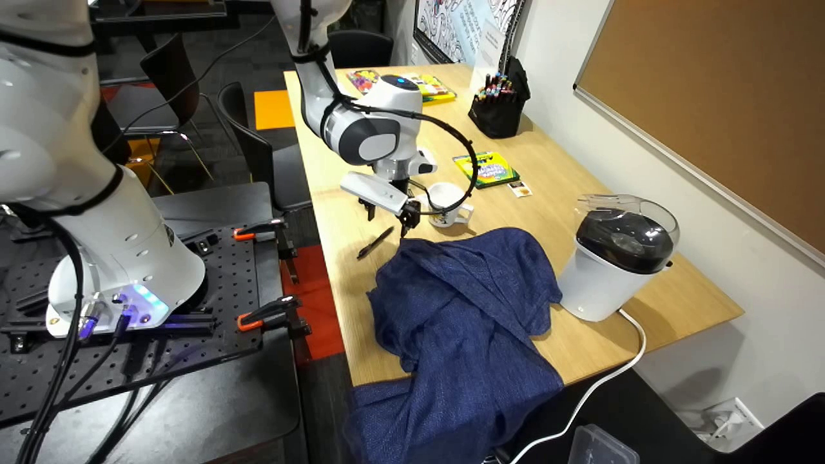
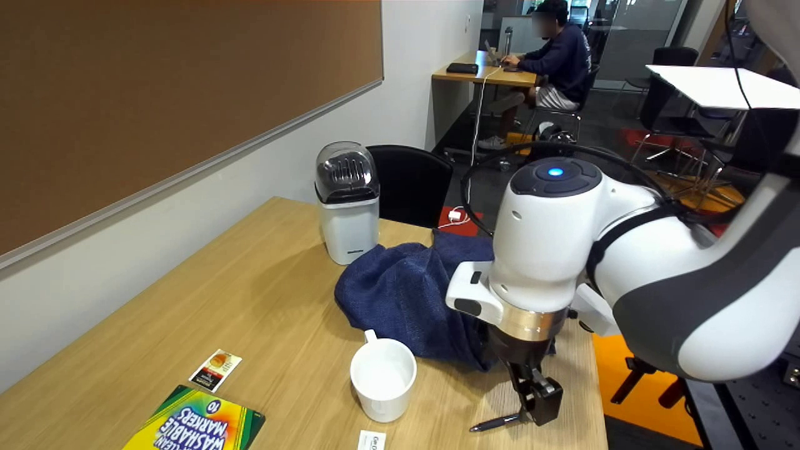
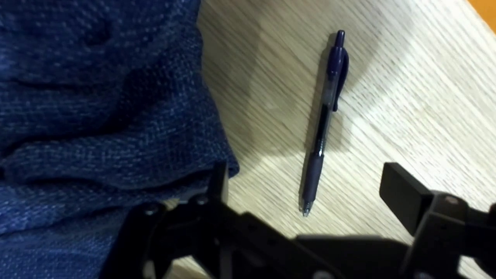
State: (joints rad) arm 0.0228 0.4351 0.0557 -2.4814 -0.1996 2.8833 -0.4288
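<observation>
Dark purplish pen (image 3: 324, 124), black claw (image 3: 306, 176), navy woven-textured cloth (image 3: 116, 116), white mug (image 2: 383, 384), tan wood-grained table (image 2: 262, 331)

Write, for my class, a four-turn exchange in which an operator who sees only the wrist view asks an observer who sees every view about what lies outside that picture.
Operator: In my wrist view I see the pen, the open gripper and some blue cloth beside the pen. Does anything else stand nearby?
Observer: Yes. In both exterior views a white mug stands upright near the pen, not touching it.
Operator: My picture cuts the blue cloth off. Where does the rest of it go?
Observer: In an exterior view it runs across the table in loose folds and out past the edge.
</observation>
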